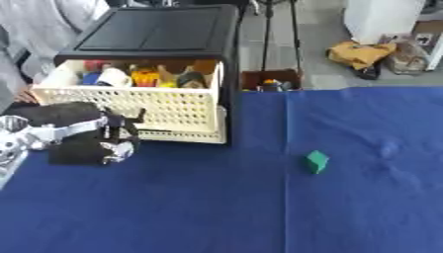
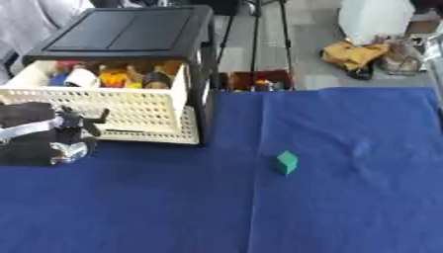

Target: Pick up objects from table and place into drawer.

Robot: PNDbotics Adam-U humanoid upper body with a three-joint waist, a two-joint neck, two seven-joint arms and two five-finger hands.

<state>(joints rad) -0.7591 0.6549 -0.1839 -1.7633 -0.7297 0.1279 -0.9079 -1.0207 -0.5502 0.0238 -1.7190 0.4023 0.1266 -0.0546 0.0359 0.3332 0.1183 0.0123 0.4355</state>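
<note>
A small green block (image 1: 317,161) lies alone on the blue tablecloth (image 1: 363,207), right of centre. At the back left stands a black cabinet (image 1: 155,29) with its cream perforated drawer (image 1: 169,108) pulled out. In the drawer lie several objects, among them a white cylinder (image 1: 112,76), a yellow piece (image 1: 145,78) and a dark round thing (image 1: 191,79). My left hand (image 1: 117,136) comes in from the left edge, just in front of the drawer's lower left corner. Its fingers are spread upward and I see nothing in them. It is far to the left of the green block. My right hand does not show.
Behind the table's far edge, a small brown box (image 1: 270,81) of odds and ends sits on the floor beside the cabinet. A yellow bag (image 1: 359,53) and a white bin (image 1: 380,17) stand farther back. Tripod legs (image 1: 264,34) rise next to the cabinet.
</note>
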